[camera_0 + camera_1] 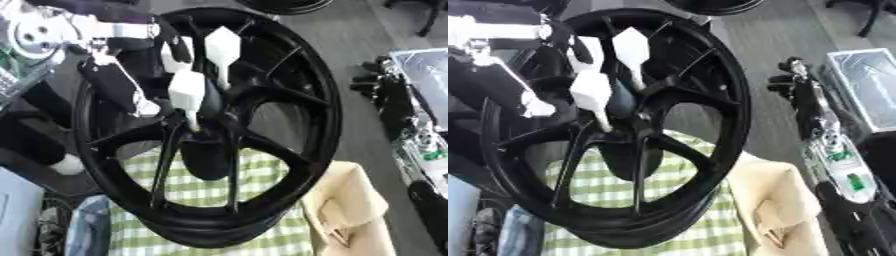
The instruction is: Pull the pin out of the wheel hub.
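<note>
Left eye view: the big black wheel (210,130) stands tilted on a green checked cloth (262,200). White pins (186,95) stick out of the middle, so I think the pull is not done. The left hand (131,37) is up by the pins; I cannot tell its fingers.

Right eye view: the right hand (794,80) hangs apart, fingers open, holding nothing. The floor (772,30) is grey.

The left arm reaches in from the upper left, its black-and-silver left hand (179,55) raised with fingers curled. The black right hand (791,80) hangs idle at the right edge.
</note>
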You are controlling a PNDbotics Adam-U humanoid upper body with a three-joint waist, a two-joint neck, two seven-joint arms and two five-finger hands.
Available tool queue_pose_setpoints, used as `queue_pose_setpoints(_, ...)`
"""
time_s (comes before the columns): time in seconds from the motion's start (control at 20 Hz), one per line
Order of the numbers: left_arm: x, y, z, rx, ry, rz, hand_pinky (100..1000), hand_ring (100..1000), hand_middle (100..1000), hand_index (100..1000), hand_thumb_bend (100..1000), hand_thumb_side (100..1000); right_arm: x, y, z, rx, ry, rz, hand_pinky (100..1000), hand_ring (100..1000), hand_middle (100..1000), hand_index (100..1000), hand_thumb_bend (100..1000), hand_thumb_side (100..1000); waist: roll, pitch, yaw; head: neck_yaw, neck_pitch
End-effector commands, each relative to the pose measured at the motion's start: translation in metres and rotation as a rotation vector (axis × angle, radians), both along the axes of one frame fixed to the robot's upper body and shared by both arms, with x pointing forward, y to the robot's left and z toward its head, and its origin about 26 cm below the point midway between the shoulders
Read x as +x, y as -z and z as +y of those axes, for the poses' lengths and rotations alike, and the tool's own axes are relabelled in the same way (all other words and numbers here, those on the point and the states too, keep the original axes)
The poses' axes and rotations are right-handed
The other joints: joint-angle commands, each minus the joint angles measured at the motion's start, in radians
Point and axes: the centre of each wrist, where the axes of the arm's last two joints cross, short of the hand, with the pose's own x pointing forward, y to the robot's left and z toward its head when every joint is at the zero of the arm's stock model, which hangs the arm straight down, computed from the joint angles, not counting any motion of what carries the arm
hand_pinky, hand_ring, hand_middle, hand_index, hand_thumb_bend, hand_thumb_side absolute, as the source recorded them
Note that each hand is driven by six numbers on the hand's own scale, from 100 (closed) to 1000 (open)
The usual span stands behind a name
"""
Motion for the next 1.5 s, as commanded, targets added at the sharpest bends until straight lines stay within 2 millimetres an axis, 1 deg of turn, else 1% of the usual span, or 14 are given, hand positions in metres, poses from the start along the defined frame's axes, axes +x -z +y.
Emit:
queue_pose_setpoints(0.05,0.001,-0.009,0.002,0.021,-0.042,0.014,700,616,809,859,377,142,0.001,-0.007,-0.002,-0.018,0.001,-0.018,928,710,621,823,100,906,-0.003,-0.013,-0.001,0.006,-0.009)
queue_pose_setpoints(0.65,0.010,-0.004,0.003,0.027,-0.053,0.019,699,614,806,860,375,144,0.002,-0.006,-0.001,-0.015,0.001,-0.014,928,710,620,824,100,910,-0.001,-0.010,-0.004,0.012,-0.011)
queue_pose_setpoints(1.25,0.015,-0.005,-0.005,0.011,-0.036,0.012,702,617,825,866,377,147,0.002,-0.004,-0.001,-0.011,0.004,-0.007,928,710,620,823,100,916,0.003,-0.008,-0.009,0.018,-0.017)
queue_pose_setpoints(1.35,0.015,-0.004,-0.006,0.013,-0.035,0.012,699,615,814,864,376,146,0.002,-0.004,0.000,-0.010,0.003,-0.006,928,710,620,823,100,917,0.004,-0.008,-0.010,0.018,-0.018)
queue_pose_setpoints(1.45,0.016,-0.003,-0.006,0.016,-0.033,0.016,698,613,792,859,372,126,0.002,-0.004,0.000,-0.010,0.003,-0.006,928,710,620,823,100,917,0.004,-0.008,-0.010,0.017,-0.019)
queue_pose_setpoints(1.5,0.016,-0.003,-0.006,0.018,-0.031,0.018,697,611,768,849,368,113,0.002,-0.004,0.000,-0.010,0.003,-0.006,928,710,620,823,100,917,0.004,-0.008,-0.010,0.018,-0.019)
